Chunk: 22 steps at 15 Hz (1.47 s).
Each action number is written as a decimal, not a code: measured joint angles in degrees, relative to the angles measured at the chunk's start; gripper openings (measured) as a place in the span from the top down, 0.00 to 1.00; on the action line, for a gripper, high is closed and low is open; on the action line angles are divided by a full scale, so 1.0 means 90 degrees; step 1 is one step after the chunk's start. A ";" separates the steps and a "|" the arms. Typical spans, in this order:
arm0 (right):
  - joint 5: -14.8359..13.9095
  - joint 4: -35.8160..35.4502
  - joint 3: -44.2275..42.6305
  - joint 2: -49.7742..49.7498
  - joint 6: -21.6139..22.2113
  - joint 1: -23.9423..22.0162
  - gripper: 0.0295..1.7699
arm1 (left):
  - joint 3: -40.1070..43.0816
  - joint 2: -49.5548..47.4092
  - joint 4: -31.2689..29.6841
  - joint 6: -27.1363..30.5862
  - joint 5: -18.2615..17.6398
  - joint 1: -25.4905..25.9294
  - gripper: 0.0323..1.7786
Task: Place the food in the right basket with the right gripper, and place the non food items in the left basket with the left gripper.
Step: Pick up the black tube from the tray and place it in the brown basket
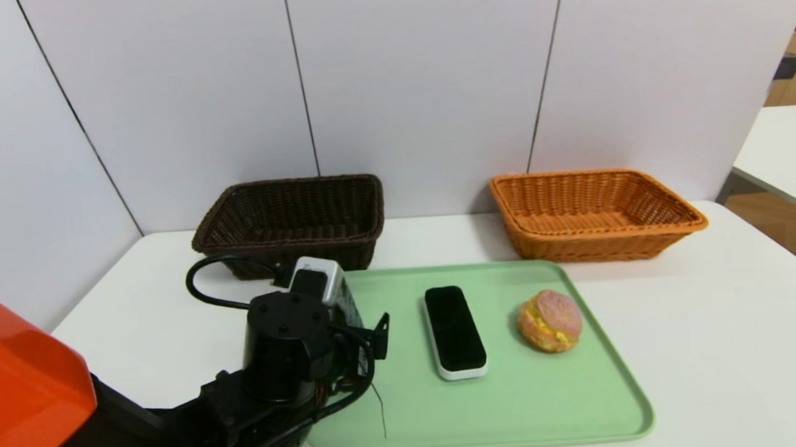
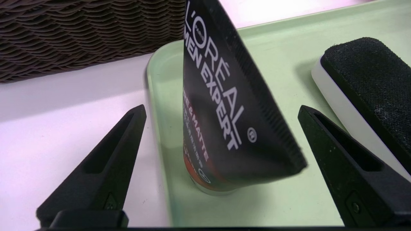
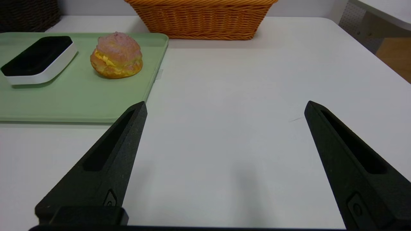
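The left arm reached in from the near left, its orange shell low at the scene's edge, and the left gripper (image 2: 221, 112) was poised over the left end of the green tray (image 1: 520, 409). Its pincer stood spread wide, one finger to each side of the dark pouch (image 2: 224, 106), gripping nothing. The pouch stood upright on the tray, tapered, with a flat crimped top edge, white L'Oréal Men Expert lettering and a reddish-orange band near its base. To its right on the tray lay the oblong bar (image 1: 455, 330), black and fuzzy on top with a white base, and farther right the round bun (image 1: 550, 320), pinkish above with yellow filling. The dark brown basket (image 1: 289, 247) stood far left, the orange basket (image 1: 599, 239) far right. The right gripper (image 3: 226, 109) hung spread and unladen over the white table (image 3: 224, 80), near and right of the tray.
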 joint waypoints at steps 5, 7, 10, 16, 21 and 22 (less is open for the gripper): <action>-0.0003 0.0000 0.0000 0.0000 -0.0003 0.0000 0.04 | 0.0014 0.0007 0.0003 0.0000 0.0000 -0.0003 0.47; 0.0004 0.0003 0.0000 0.0000 0.0000 0.0000 0.04 | 0.0014 0.0007 -0.0008 0.0000 0.0000 0.0000 0.58; 0.0000 0.0000 0.0000 0.0000 0.0000 0.0000 0.04 | 0.0016 0.0004 -0.0024 -0.0005 0.0009 -0.0003 0.79; 0.0000 0.0000 0.0000 0.0000 0.0000 0.0000 0.04 | 0.0038 -0.0024 -0.0079 0.0003 0.0009 0.0000 0.79; 0.0000 0.0003 0.0000 0.0000 0.0000 0.0000 0.04 | 0.0001 -0.0477 -0.0051 0.0077 -0.0003 -0.0003 0.79; -0.0003 0.0000 0.0000 0.0000 0.0000 0.0000 0.04 | -0.0012 -0.0610 -0.0024 0.0089 -0.0012 -0.0003 0.79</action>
